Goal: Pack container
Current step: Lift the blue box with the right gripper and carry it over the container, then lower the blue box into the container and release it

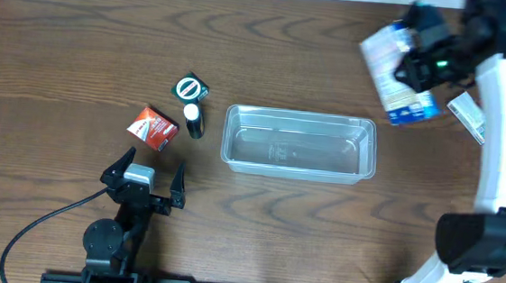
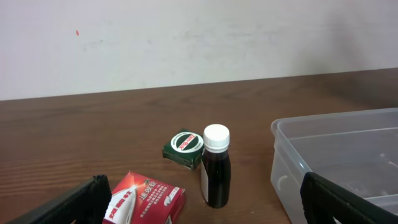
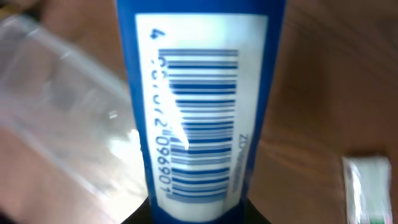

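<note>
Seeing the container [image 1: 298, 143] mid-table, upright, long side running left to right, only its bare clear floor showing inside; same tub at right in the left wrist view [image 2: 336, 134] and as a blur at left in the right wrist view [image 3: 56, 124]. Finding three small items well left of it, all outside on the wood: green box [image 1: 191, 90] [image 2: 184, 148], dark bottle with white cap [image 1: 193, 119] [image 2: 215, 168] just beside that, red box [image 1: 153, 127] [image 2: 146, 199] nearest the left arm. Noting right gripper [image 1: 415, 64] clamped on a blue-and-white pack [image 1: 399, 72], barcode side filling the right wrist view [image 3: 196, 112], pack tilted, off the container's far right corner, not over the tub. Spotting a white sachet [image 1: 466, 116] [image 3: 367, 186] flat on the table just right of the pack. Logging left gripper [image 1: 148, 183] raised near the front edge, fingers [image 2: 74, 205] spread wide, gripping nothing, pointed at the red box and the bottle.
</note>
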Available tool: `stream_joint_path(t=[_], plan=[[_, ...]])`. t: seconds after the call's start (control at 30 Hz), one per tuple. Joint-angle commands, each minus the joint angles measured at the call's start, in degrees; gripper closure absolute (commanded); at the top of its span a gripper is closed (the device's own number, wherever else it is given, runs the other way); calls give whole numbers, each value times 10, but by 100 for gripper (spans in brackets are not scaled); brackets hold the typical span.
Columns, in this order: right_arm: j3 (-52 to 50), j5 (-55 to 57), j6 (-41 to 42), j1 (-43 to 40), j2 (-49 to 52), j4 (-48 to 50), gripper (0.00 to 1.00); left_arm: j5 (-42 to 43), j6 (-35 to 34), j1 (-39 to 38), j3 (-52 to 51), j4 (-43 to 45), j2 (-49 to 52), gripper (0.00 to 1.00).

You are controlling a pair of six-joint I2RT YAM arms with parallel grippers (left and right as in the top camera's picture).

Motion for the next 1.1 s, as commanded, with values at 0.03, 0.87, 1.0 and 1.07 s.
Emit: stream_joint_path(t=[0.03, 0.87, 1.0, 1.07], plan=[[17, 13, -78, 76, -28, -25, 83, 4, 8, 3, -10, -19, -3, 2], [-151, 297, -137, 301, -28, 31, 88, 4, 8, 3, -10, -19, -3, 2], [-181, 290, -142, 301, -28, 58, 91, 4, 8, 3, -10, -19, -3, 2], [-190, 277, -153, 301, -28, 69, 94, 4, 8, 3, -10, -19, -3, 2]])
